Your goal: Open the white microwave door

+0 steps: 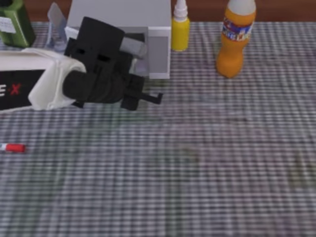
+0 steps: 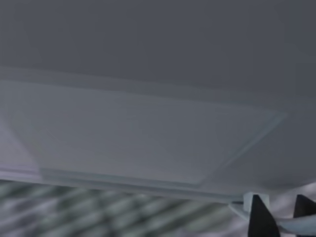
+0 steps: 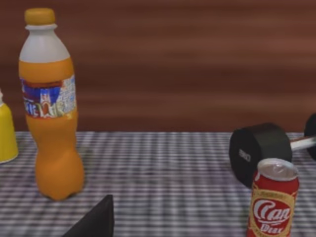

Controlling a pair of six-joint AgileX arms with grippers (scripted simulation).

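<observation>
Top view shows the white microwave [image 1: 123, 19] at the far left of the table [image 1: 207, 163], with the left gripper [image 1: 148, 96] just before its front; the microwave door [image 1: 133, 47] seems slightly ajar, though the arm hides most of it; whether the fingers hold it cannot be told; most of the swing looks left to do; the right arm is out of this view.

One microwave [image 1: 148, 19]; three bottles [image 1: 236, 37]; one can [image 3: 273, 203]; one dumbbell [image 3: 261, 150]; one marker [image 1: 13, 147].
</observation>
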